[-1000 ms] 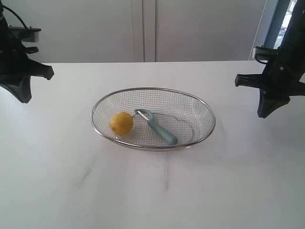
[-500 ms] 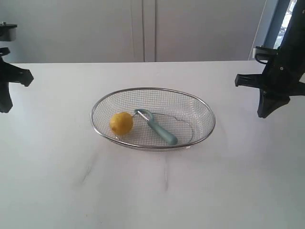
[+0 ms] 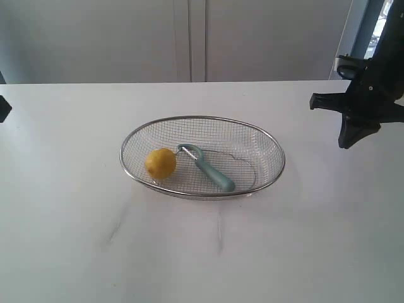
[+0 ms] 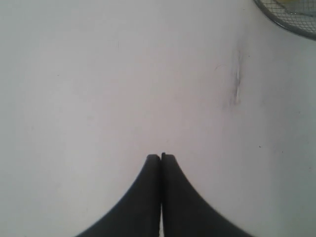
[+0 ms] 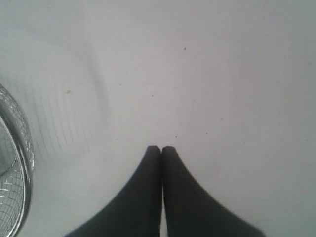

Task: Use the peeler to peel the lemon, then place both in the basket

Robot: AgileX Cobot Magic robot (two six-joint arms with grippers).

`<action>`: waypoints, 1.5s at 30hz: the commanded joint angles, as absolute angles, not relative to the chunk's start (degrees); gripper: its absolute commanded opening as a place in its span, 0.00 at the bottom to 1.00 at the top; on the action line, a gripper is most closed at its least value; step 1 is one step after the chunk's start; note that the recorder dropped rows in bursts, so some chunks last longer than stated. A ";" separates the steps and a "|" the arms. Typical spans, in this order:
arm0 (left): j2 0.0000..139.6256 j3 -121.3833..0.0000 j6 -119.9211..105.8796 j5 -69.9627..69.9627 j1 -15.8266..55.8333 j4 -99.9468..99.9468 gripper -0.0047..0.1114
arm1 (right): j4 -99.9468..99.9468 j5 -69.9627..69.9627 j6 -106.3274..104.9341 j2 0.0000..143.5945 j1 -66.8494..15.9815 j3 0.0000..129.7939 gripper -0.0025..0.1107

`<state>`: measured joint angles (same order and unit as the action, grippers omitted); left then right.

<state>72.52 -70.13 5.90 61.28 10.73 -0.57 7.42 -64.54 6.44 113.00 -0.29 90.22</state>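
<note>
A wire basket sits at the middle of a white table. Both items lie inside it. The lemon rests on the mesh toward the basket's left end, yellow all over on the side facing the room. The peeler lies just to its right, with the looped metal head nearest the fruit and the pale green handle angling away toward the basket's near rim. From here it is hard to say whether the blade actually touches the lemon.

Neither arm is near the basket. The left gripper hangs over bare tabletop well off to the left, its two dark fingers pressed together with nothing between them. In the wide view it shows only as a dark sliver at the frame's left edge. Its own camera catches a corner of the basket rim and a faint scuff mark on the table. The right gripper is likewise pressed together and empty, held above the table well to the right of the basket, with the basket's rim at the edge of its camera's picture. A plain pale wall stands behind the table.
</note>
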 commanded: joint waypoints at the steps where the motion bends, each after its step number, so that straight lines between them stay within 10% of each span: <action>1: 66.28 -66.59 6.06 61.54 10.47 -1.92 0.04 | 7.22 -61.53 6.30 112.42 0.00 90.55 0.02; 24: 27.50 -46.74 7.17 62.62 10.47 -3.84 0.04 | 7.22 -49.11 6.30 112.42 0.00 90.55 0.02; 45: 22.62 -35.95 2.50 47.43 10.47 -1.00 0.04 | 7.22 -48.52 6.30 112.42 0.00 90.55 0.02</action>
